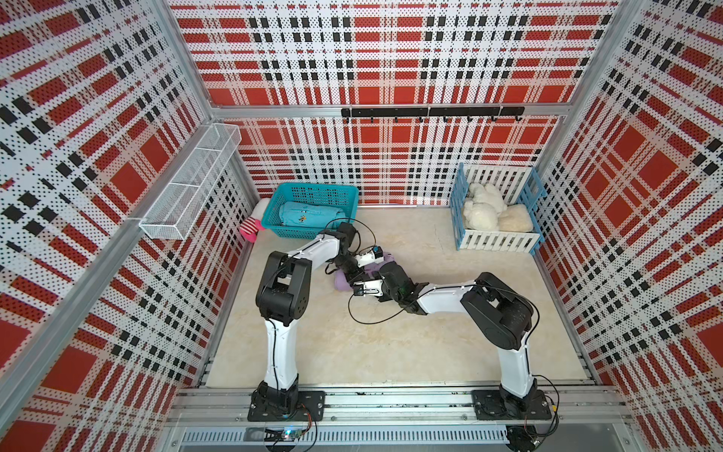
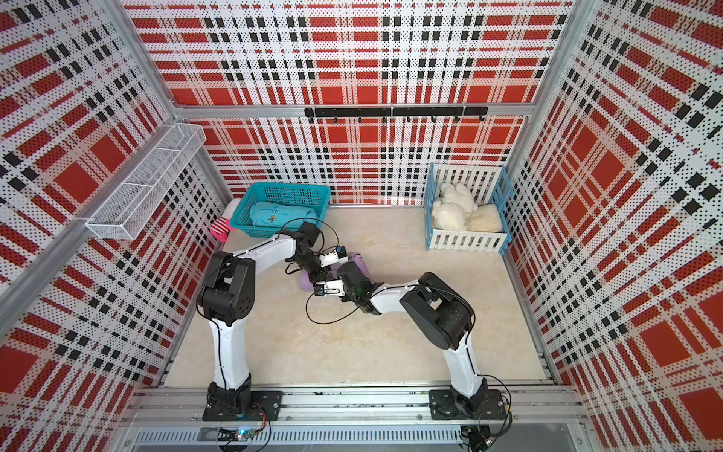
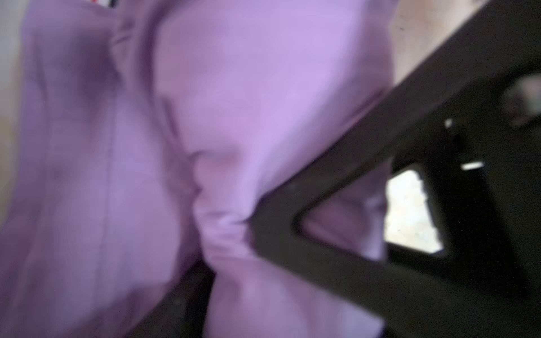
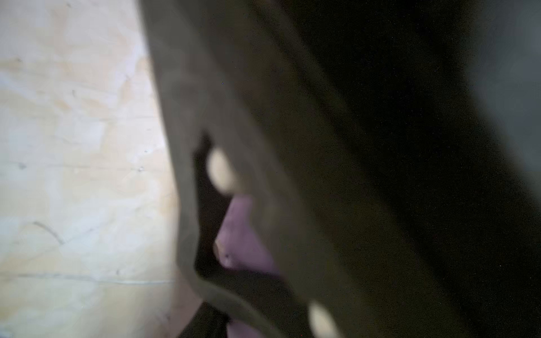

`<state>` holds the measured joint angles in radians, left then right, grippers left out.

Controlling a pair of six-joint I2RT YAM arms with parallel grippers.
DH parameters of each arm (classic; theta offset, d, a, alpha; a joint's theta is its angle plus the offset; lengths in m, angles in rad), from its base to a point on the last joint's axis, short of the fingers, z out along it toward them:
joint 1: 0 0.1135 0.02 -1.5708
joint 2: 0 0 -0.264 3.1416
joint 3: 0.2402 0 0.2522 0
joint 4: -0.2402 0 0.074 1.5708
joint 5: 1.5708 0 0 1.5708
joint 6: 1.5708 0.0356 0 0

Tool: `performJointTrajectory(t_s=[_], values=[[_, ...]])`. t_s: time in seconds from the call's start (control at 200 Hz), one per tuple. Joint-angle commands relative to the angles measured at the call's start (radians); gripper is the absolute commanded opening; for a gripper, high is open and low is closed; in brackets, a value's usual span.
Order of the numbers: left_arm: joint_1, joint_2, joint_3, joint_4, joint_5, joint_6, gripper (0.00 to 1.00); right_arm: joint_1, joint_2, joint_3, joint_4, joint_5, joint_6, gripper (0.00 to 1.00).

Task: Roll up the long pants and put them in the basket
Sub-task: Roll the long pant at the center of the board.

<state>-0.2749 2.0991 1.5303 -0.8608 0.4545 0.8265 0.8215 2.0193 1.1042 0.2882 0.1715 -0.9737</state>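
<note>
Left of the table's [image 1: 352, 352] centre, toward its far edge, you have the long pants [image 1: 343, 282] lying as a compact lilac bundle, just short of the teal basket [image 1: 317, 185] in the far left corner. Both arms meet over it. The left gripper [image 1: 354, 275] and the right gripper [image 1: 381, 271] sit on the bundle, almost touching each other.

Neither wrist view is sharp. The left one shows the cloth gathered into a tight pucker against a dark finger [image 3: 336, 169]. The right one shows only a sliver of lilac behind dark metal. I cannot tell whether either pair of jaws is spread or clamped on cloth.

Risks, as I judge them:
- **Roll opening:** if neither jaw truly has the fabric, the thin roll may spring open.
- **Snag:** the pucker suggests cloth caught on a finger, so drawing away could drag a layer out.
- **Crowding:** with your grippers this close together, fingers or the loose cable [image 1: 371, 323] could foul.
</note>
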Motion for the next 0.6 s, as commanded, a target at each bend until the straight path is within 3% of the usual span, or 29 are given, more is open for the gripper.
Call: performJointTrajectory(t_s=[0.0, 0.11, 0.281, 0.376, 0.596], values=[[0.133, -0.007, -0.051, -0.071, -0.206, -0.097, 0.99, -0.070, 0.035, -0.048, -0.233, 0.080, 0.053, 0.35], [0.176, -0.043, -0.058, -0.006, -0.294, -0.168, 0.99, -0.073, 0.027, -0.044, -0.260, 0.063, 0.058, 0.33], [0.236, -0.096, -0.074, 0.108, -0.552, -0.294, 0.99, -0.074, 0.009, -0.026, -0.330, 0.041, 0.086, 0.31], [0.269, -0.118, -0.105, 0.167, -0.666, -0.341, 0.99, -0.073, -0.003, 0.002, -0.425, 0.040, 0.117, 0.29], [0.286, -0.188, -0.173, 0.309, -0.896, -0.434, 0.99, -0.071, -0.041, 0.103, -0.741, -0.123, 0.206, 0.27]])
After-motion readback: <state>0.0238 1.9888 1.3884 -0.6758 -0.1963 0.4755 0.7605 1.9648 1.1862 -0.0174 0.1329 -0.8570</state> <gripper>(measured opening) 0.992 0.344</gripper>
